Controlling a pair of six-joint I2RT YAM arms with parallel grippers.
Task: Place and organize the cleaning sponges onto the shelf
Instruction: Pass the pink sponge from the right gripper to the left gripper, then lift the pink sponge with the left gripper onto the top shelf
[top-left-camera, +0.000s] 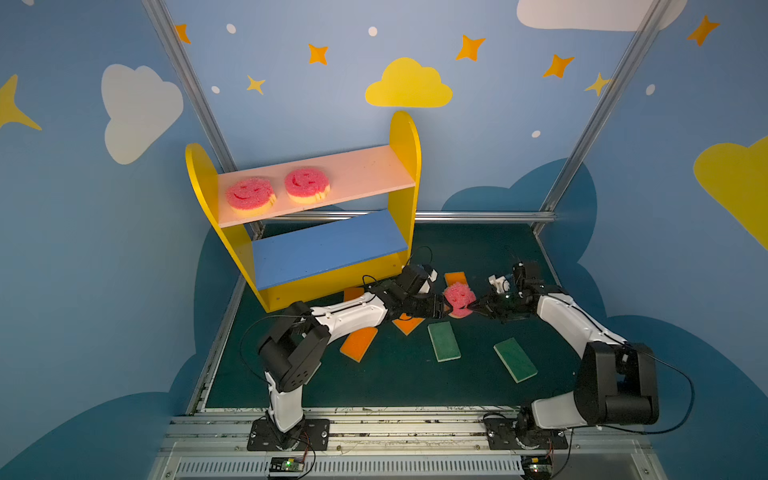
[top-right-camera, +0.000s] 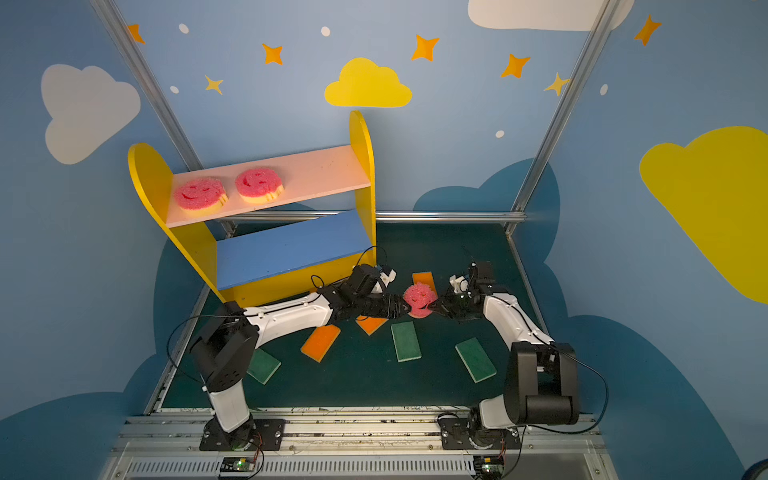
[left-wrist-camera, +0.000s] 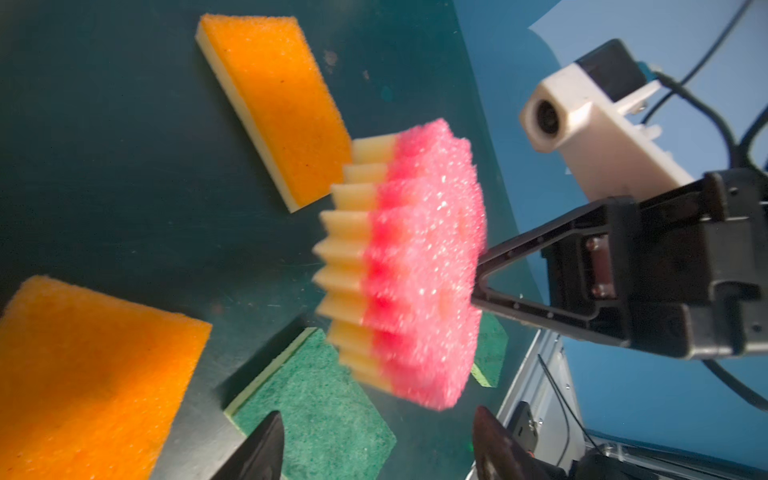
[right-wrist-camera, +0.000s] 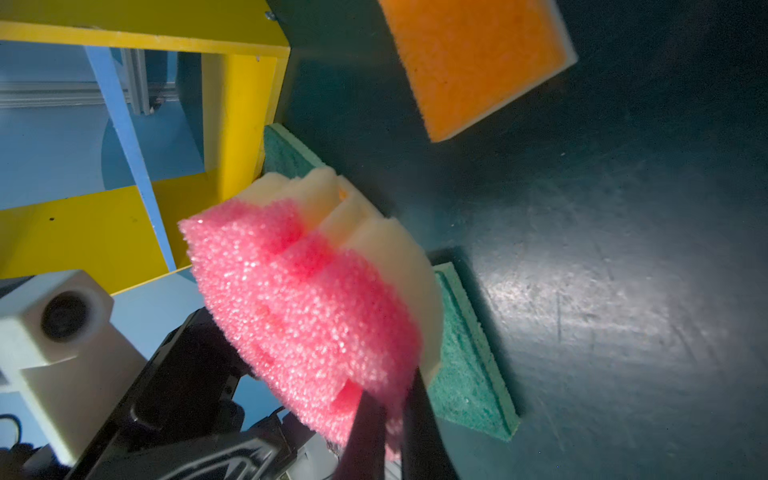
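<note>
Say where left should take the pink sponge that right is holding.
Take the pink sponge by its free rim, opposite the right gripper's pinch, with one finger on the pink face and one on the yellow underside. Come in edge-on from the left arm's side: the disc is held on edge with that rim toward the open left gripper, so its thin side should fit between the fingers.

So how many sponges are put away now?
Two pink smiley sponges sit on the pink shelf board. The third smiley sponge is in the air, pinched by the right tool, with the open left tool right by it. Orange sponges and green sponges wait on the table; the blue board is bare.
</note>
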